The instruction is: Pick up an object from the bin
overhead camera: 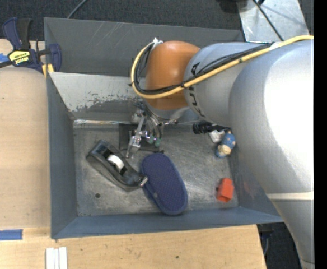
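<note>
Gripper [136,143] sits low at the back-middle of the bin [62,150], just over the upper end of the black tape dispenser [114,165], the nearest candidate I'd guess. Can't tell if it's apart or together, and nothing is visibly held. Dark flat piece [125,131] lies just beside it. Navy oval pouch [164,182] touches the dispenser's lower end, looks loosely dumped. Orange block [225,189] and small toy figure [225,144] lie well apart at the right, clear of this approach.

I see a scuffed, matt grey metal bin [62,167], a glossy black plastic tape dispenser [116,167] and a dark-blue oval textured-cloth case [164,184].
</note>
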You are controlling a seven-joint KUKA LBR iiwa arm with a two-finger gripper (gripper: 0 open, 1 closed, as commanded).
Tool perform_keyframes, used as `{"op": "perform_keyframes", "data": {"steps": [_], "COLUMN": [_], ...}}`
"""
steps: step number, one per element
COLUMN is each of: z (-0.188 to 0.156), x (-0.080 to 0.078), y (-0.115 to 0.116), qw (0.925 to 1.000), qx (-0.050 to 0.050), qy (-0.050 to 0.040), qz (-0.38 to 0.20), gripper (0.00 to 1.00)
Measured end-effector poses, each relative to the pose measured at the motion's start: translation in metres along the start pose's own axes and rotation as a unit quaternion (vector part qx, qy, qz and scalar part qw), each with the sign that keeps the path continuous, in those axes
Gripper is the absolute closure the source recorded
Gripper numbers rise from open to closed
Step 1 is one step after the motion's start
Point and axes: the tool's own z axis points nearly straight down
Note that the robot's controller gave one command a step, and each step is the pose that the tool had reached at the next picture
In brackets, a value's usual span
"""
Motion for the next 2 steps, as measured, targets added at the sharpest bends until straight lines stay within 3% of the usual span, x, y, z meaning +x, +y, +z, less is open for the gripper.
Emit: {"op": "perform_keyframes", "data": {"steps": [1, 2], "z": [-0.004, -0.017], "x": [-0.004, -0.005], "y": [0.0, 0.001], "qw": [1.0, 1.0], "qx": [-0.002, -0.001], "qy": [-0.0077, -0.0045], "qz": [0.001, 0.001], "gripper": [1.0, 1.0]}}
